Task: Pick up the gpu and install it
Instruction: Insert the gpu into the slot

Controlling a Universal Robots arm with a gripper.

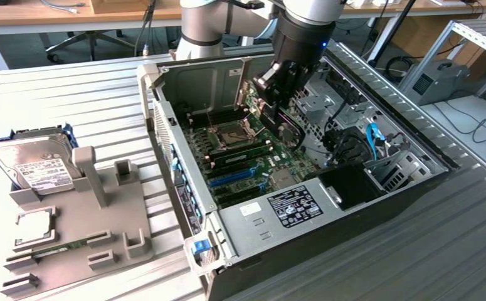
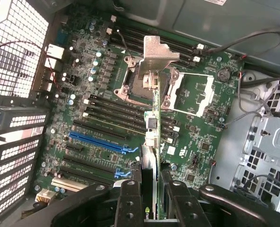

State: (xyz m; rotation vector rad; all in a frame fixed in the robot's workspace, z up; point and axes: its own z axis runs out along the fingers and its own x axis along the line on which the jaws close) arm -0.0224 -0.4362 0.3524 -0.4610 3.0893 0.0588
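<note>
Gripper: the gripper is clamped on the gpu, one finger against each flat face, inside the open computer case.
Gpu: held on edge above the motherboard, and it looks clear of it. Its silver bracket is at the end away from the gripper, seen in line with the processor socket.
Slots: the blue expansion slots lie beside the card's line, not under it.
Risk, alignment: pressed down off a slot, the card's edge would likely hit board parts or the socket.
Risk, bracket: it may snag the case's rear wall.
Risk, grip: a thin card could pivot between the fingers under seating force.
</note>
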